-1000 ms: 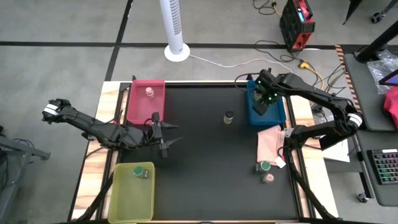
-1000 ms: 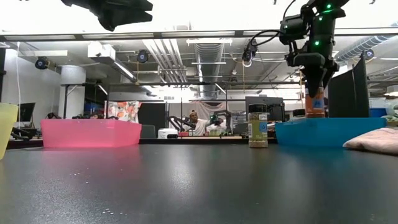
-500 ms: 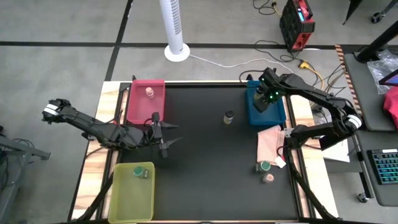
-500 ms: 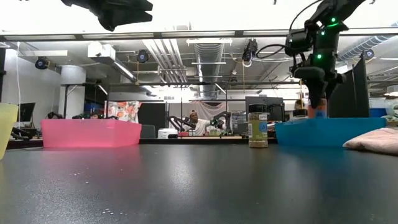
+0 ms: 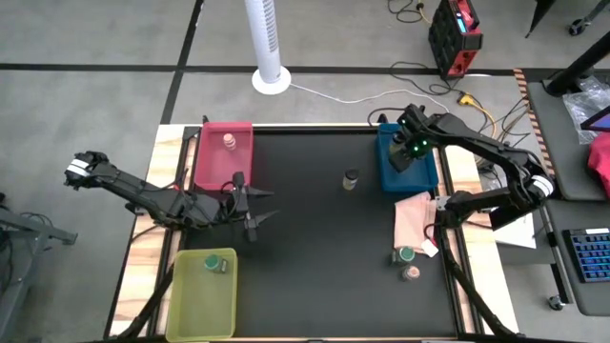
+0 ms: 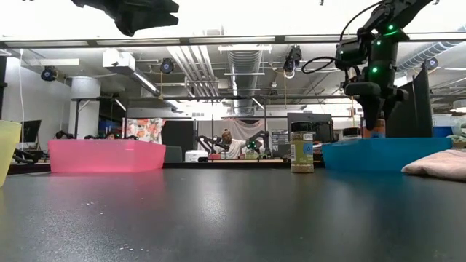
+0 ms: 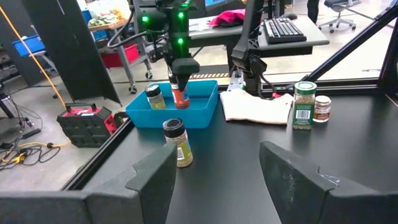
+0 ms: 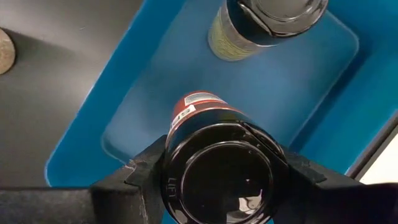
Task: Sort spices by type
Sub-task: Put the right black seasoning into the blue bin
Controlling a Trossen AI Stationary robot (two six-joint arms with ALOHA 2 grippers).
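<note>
Right gripper (image 8: pixel 217 180) (clamped) around red-labelled jar (image 8: pixel 214 162)

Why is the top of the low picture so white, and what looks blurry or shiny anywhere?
Low view: ceiling lights wash out the top, leaving the left gripper a dark silhouette. Right wrist view: the held jar's black lid shows small glints, the fingers are soft. Left wrist view: the near fingers blur.
</note>
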